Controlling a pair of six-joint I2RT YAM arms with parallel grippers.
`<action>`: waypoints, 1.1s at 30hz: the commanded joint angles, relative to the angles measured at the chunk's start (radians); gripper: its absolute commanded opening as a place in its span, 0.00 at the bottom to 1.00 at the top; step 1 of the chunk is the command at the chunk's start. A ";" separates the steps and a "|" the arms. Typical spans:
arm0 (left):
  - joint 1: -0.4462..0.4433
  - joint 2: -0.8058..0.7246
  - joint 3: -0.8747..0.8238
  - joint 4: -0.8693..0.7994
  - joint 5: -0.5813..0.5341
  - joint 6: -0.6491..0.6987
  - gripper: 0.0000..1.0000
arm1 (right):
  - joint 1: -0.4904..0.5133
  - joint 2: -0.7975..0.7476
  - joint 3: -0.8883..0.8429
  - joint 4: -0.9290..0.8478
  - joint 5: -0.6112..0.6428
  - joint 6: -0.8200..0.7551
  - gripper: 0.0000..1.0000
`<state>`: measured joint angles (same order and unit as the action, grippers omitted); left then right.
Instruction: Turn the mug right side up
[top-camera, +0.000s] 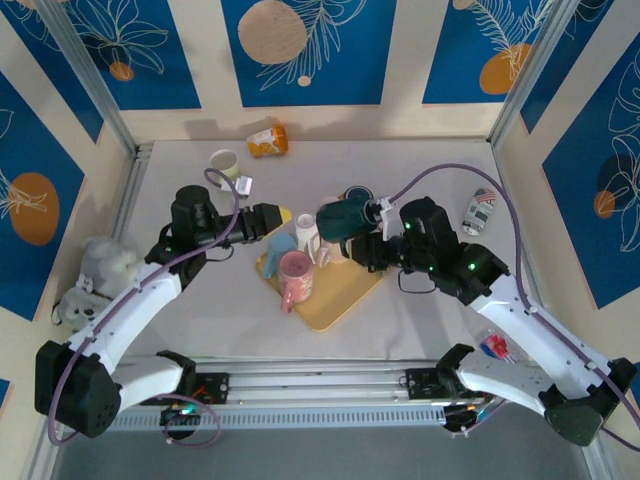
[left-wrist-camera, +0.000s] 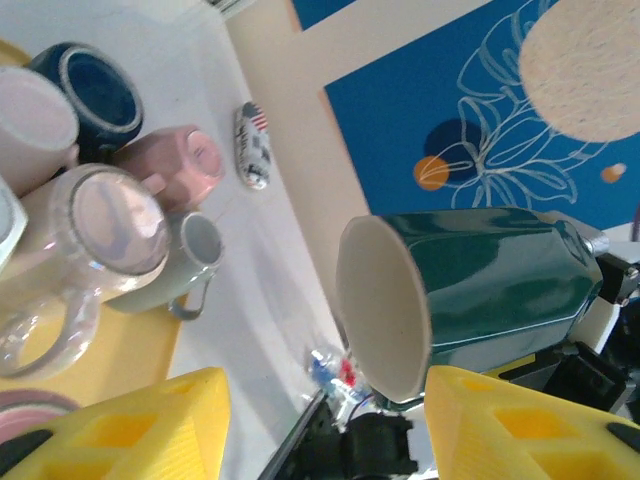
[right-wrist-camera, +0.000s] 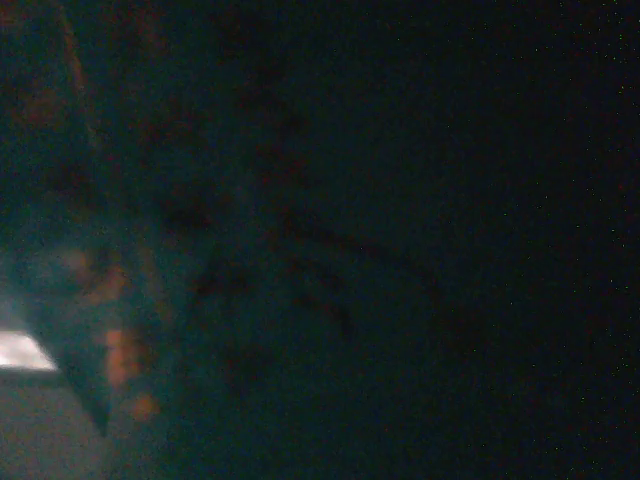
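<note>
Yellow fingers (left-wrist-camera: 140, 430) of the left gripper (left-wrist-camera: 322, 388) stand well apart with nothing between them, facing the pale mouth of the green mug (left-wrist-camera: 490, 285). The mug lies on its side in the air, clamped at its handle by the right gripper (top-camera: 374, 217), near the far end of the tray (top-camera: 335, 300).

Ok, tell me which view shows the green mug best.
Left wrist: the green mug, sideways, shows its cream inside and faceted wall. Top external shows it small in the right gripper; right wrist gives a dark blur.
</note>
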<state>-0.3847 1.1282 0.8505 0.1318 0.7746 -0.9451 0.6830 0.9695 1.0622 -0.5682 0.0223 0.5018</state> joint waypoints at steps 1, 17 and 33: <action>-0.011 -0.005 0.030 0.127 0.032 -0.104 0.56 | -0.034 -0.015 0.041 0.260 -0.117 0.074 0.00; -0.121 0.086 0.116 0.341 -0.031 -0.428 0.54 | -0.122 0.048 0.054 0.584 -0.273 0.243 0.00; -0.225 0.207 0.083 0.751 -0.190 -0.627 0.53 | -0.172 0.067 -0.006 0.790 -0.281 0.456 0.00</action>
<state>-0.5850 1.3289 0.9112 0.7547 0.6369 -1.5448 0.5144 1.0424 1.0611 0.0696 -0.2558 0.9100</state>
